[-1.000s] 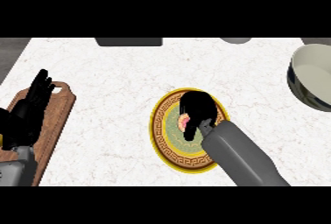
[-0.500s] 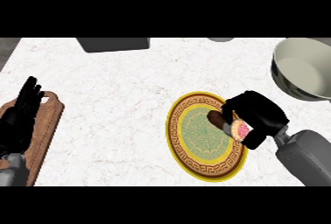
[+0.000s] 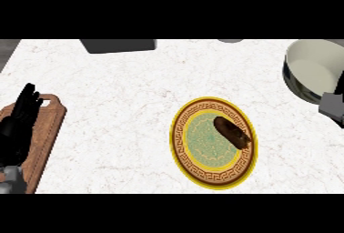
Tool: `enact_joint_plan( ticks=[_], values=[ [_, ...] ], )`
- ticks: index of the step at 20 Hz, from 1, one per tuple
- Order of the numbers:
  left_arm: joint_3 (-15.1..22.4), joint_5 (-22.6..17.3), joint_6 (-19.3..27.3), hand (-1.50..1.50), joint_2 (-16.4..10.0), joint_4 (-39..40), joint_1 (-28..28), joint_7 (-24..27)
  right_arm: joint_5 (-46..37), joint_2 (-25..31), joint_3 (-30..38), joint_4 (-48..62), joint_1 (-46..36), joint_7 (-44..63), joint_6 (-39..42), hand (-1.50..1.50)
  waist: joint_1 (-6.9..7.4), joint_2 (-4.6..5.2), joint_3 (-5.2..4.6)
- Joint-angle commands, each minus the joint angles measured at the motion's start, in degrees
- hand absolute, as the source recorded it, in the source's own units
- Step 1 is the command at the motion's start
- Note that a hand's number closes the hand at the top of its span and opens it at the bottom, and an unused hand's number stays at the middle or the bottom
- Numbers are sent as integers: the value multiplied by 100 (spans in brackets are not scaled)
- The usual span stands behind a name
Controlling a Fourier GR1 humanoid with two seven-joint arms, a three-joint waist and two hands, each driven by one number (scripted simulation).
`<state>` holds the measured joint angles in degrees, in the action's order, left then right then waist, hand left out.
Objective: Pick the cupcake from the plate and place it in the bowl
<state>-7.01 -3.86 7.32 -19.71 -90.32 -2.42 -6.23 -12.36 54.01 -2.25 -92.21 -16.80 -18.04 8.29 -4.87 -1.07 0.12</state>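
The yellow-rimmed patterned plate [image 3: 201, 170] lies right of the counter's middle. A dark brown oblong piece of food [image 3: 232, 132] lies on its right half. I see no pink cupcake anywhere. The pale bowl [image 3: 310, 68] stands at the far right, partly cut off by the view's edge. Just below the bowl, only a grey piece of my right arm [image 3: 332, 104] and a black sliver of the hand show at the right edge. The right hand itself is mostly out of view. My left hand [image 3: 17, 132] rests open, fingers up, over the wooden board at the left edge.
A wooden cutting board [image 3: 48, 132] lies along the left edge under my left hand. A dark grey block [image 3: 119, 45] and a small grey round thing [image 3: 230, 40] sit at the counter's far edge.
My right hand, which held the pink cupcake over the plate's right side, has moved right and mostly out of view. The brown food on the plate now shows. The left hand has stayed put.
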Motion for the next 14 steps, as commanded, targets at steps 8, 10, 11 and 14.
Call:
enact_joint_plan(
  ticks=[8,10,11,14],
  values=[
    [219,114,-213,0,187,-84,-177,-9,781,484,1594,1905,215,-1376,1039,150,533,117,-10],
    [50,58,-352,0,-26,377,-796,-59,923,523,1466,2502,-484,-1242,1363,150,576,139,-12],
    [220,286,-72,0,256,482,-890,-46,684,442,1427,2652,-355,-1524,1340,150,537,131,-11],
    [179,171,-311,0,103,163,-584,-150,147,-19,945,3465,-1039,-1672,955,150,660,147,-8]
  ],
)
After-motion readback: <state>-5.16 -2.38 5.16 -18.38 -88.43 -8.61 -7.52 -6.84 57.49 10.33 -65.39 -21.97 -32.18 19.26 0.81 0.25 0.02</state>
